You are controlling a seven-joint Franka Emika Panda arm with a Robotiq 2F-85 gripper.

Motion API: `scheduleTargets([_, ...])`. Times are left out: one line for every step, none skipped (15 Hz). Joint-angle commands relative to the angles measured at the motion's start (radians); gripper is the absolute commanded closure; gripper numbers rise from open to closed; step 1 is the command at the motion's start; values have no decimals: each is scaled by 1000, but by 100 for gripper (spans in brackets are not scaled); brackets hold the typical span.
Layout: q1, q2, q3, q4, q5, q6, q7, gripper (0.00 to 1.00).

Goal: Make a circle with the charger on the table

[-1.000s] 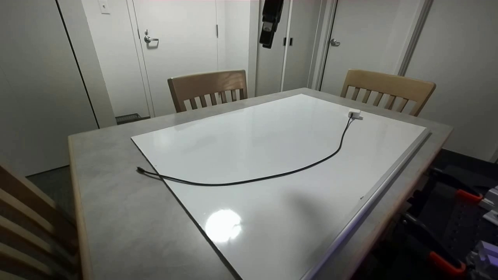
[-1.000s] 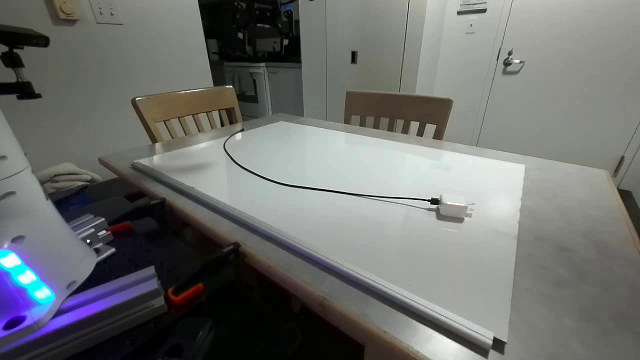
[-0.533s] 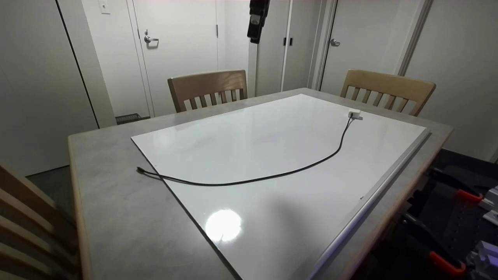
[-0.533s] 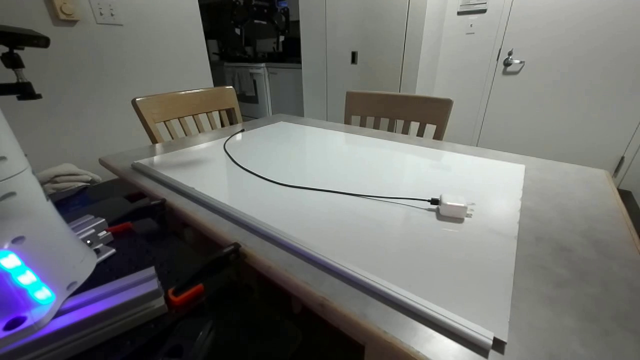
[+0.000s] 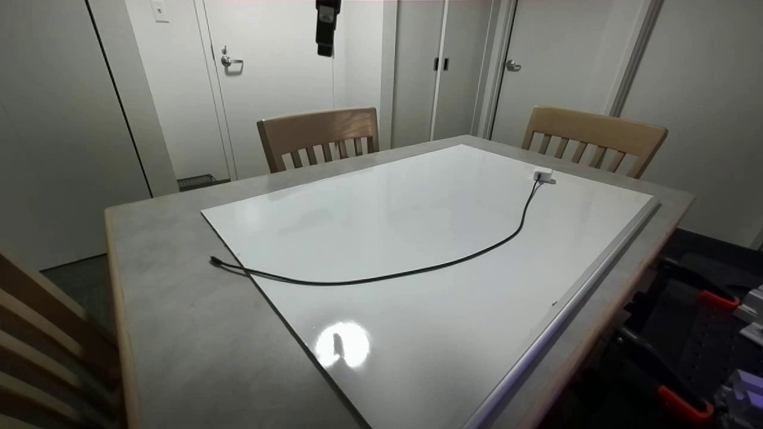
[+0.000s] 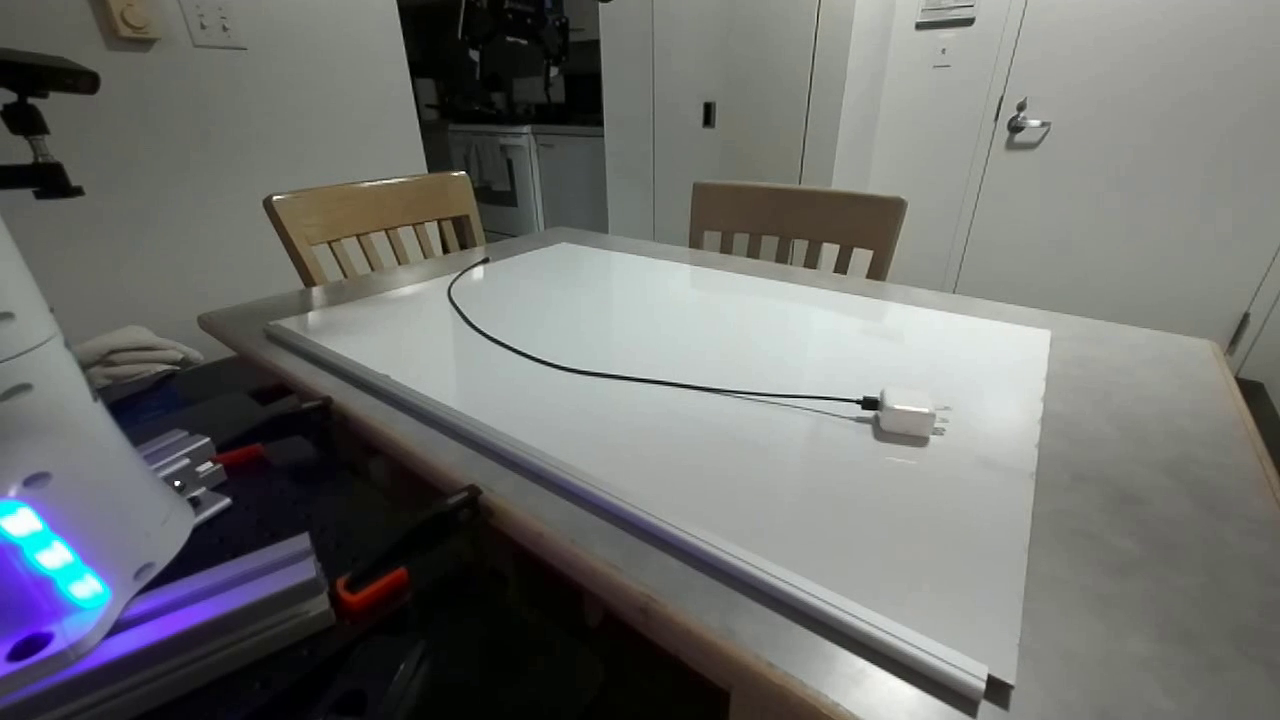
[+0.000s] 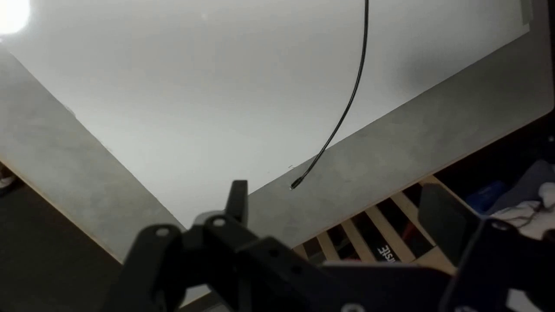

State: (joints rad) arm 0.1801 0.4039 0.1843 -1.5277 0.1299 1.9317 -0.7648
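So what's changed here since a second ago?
In an exterior view, the open black two-finger gripper has moved left and slightly up the picture; it took hold of nothing and released nothing. The thin black cable and its boxy white plug stayed where they were.

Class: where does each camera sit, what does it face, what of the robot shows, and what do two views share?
Wrist view: mounted by the open gripper, which shows, looking down at the table.
An exterior view: above a table corner, facing wooden chairs across it; gripper at top.
An exterior view: near the robot base, looking across past the power adapter; base and gripper show.
Both exterior views share the charging cable.
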Motion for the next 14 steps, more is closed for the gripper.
scheduleTargets([-12,37,29,54,-23,-32,-13,0])
scheduleTargets([-8,69,36,102,-32,-59,-26,0])
scheduleTargets([-6,91,39,132,-36,-69,-32,0])
scheduleTargets([-4,104,39,151,-37,-75,-36,0])
scheduleTargets([-4,110,39,160,-38,-79,-39,0])
scheduleTargets([5,125,38,189,-48,-113,-25,0])
scheduleTargets([22,147,33,229,-54,-174,33,0])
scheduleTargets([39,162,31,259,-57,-238,99,0])
scheduleTargets([53,175,35,283,-60,-291,146,0])
scheduleTargets([71,188,39,312,-61,-354,207,0])
scheduleTargets([90,201,46,336,-64,-385,250,0])
scheduleTargets([109,221,51,364,-71,-411,290,0])
scheduleTargets([133,240,53,394,-88,-431,331,0])
scheduleTargets([157,261,51,415,-112,-418,359,0])
